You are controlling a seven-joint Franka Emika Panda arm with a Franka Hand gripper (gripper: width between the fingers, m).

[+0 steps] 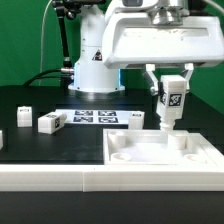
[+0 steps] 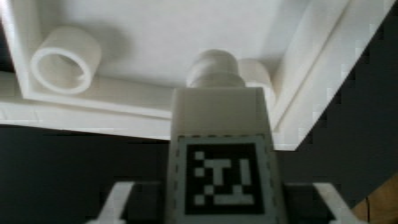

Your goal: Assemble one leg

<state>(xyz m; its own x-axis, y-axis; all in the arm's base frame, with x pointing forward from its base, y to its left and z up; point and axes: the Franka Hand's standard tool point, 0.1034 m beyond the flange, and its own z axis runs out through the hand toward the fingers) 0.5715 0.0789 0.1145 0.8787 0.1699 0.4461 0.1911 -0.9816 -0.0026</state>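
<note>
My gripper (image 1: 171,92) is shut on a leg (image 1: 170,104), a white oblong block with a black-and-white tag, held upright. Its lower tip hangs just over the back part of the large white tray-like piece (image 1: 160,172) at the exterior view's front right. In the wrist view the leg (image 2: 221,130) runs out from between my fingers (image 2: 125,200), and its rounded tip (image 2: 215,68) lies at an inner corner of the tray piece (image 2: 169,35). I cannot tell whether the tip touches it. A round raised socket (image 2: 68,65) shows in another corner.
Several loose legs lie on the black table: two at the exterior view's left (image 1: 25,115) (image 1: 52,121) and one near the middle (image 1: 135,120). The marker board (image 1: 95,116) lies behind them, in front of the arm's white base (image 1: 95,60).
</note>
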